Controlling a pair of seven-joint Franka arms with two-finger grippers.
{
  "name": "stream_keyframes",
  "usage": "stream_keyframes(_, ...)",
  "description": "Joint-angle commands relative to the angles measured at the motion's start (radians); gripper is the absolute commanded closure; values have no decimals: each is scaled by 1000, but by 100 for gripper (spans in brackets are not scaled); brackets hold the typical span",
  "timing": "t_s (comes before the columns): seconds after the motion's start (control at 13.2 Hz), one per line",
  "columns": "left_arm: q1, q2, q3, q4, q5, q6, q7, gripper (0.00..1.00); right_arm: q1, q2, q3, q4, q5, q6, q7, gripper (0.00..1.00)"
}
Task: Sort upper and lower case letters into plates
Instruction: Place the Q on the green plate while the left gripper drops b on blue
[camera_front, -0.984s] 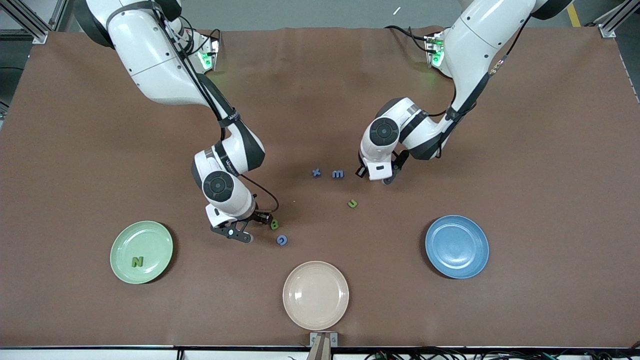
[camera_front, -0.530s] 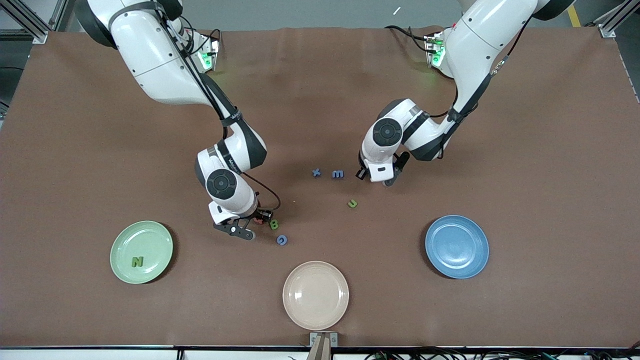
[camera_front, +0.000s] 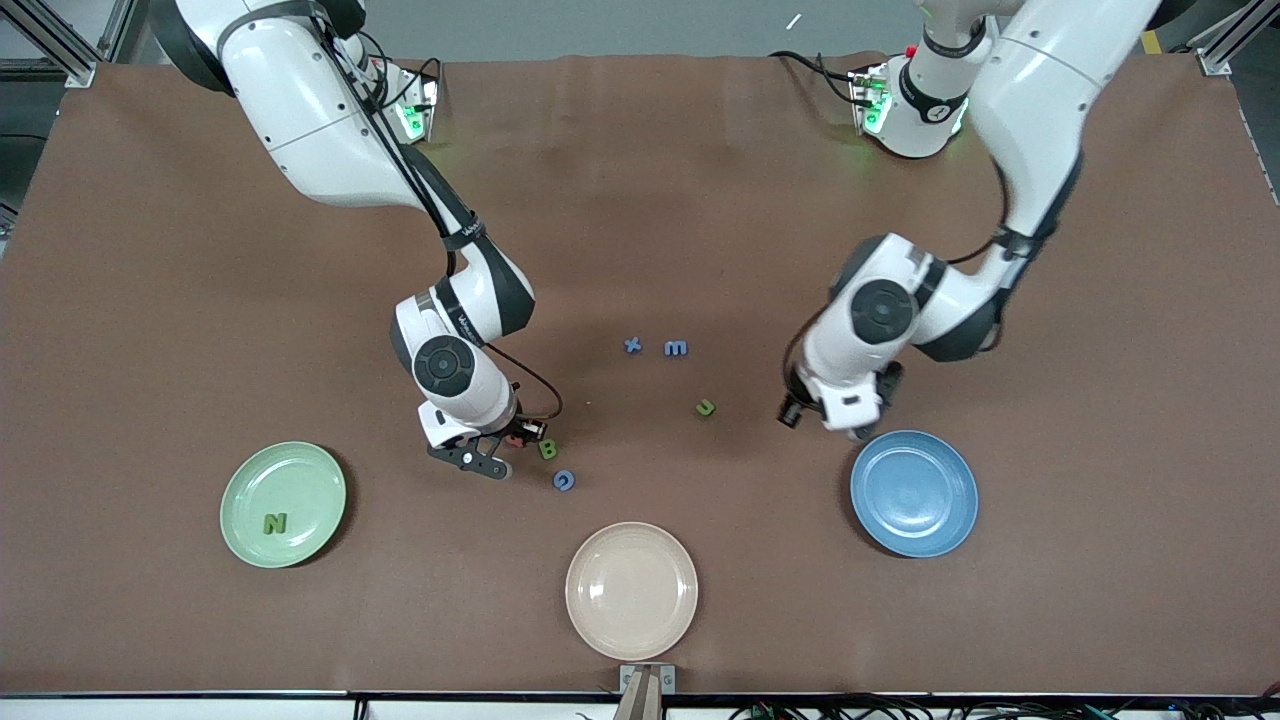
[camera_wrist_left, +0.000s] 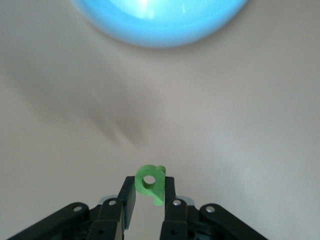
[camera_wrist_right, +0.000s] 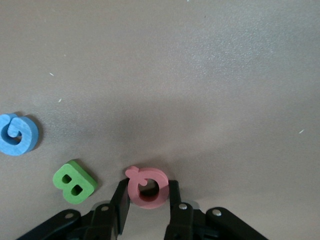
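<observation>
My left gripper (camera_front: 855, 430) hangs over the table at the edge of the blue plate (camera_front: 914, 493) and is shut on a small green letter (camera_wrist_left: 159, 186). The blue plate also shows in the left wrist view (camera_wrist_left: 160, 25). My right gripper (camera_front: 512, 440) is low at the table, shut on a pink letter Q (camera_wrist_right: 132, 192). Beside it lie a green B (camera_wrist_right: 75, 182) and a blue G (camera_wrist_right: 17, 134). The mint green plate (camera_front: 300, 480) at the right arm's end holds a green N (camera_front: 275, 522). A blue x (camera_front: 632, 345), a blue m (camera_front: 676, 348) and a green u (camera_front: 706, 407) lie mid-table.
A cream-beige plate (camera_front: 631, 590) sits nearest the front camera, between the two other plates. The green B (camera_front: 547, 449) and blue G (camera_front: 564, 480) lie close to my right gripper's fingers.
The left arm has swung from beside the blue m to the edge of the blue plate. The right gripper has shifted only slightly by the green B.
</observation>
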Motion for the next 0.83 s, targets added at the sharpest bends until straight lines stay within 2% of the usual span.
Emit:
stream_keyframes(0.0, 137, 12, -9, 21, 65, -12, 156, 99, -12, -44, -13, -16, 9, -6, -9, 97)
stream_keyframes(0.15, 177, 51, -4, 61, 67, -12, 240, 97, -71, -68, -19, 27, -4, -87, -99, 97)
stream_keyframes(0.3, 205, 90, 43, 80, 71, -12, 384, 83, -177, -89, -18, 58, -4, -132, -286, 97)
stream_keyframes(0.38, 205, 103, 72, 87, 81, -12, 449, 60, -235, -101, -19, 59, -4, -134, -405, 97)
stream_keyframes(0.45, 205, 109, 79, 90, 81, -12, 471, 25, -289, -103, -19, 61, -5, -134, -526, 97)
stream_keyframes(0.53, 196, 101, 77, 90, 82, -12, 468, 0, -345, -101, -19, 71, -7, -134, -652, 97)
stream_keyframes(0.61, 188, 95, 59, 89, 82, -30, 466, 0, -396, -101, -19, 75, -10, -132, -759, 96)
stream_keyframes(0.76, 103, 72, -2, 116, 76, -111, 462, 0, -476, -97, -19, 76, -22, -126, -927, 93)
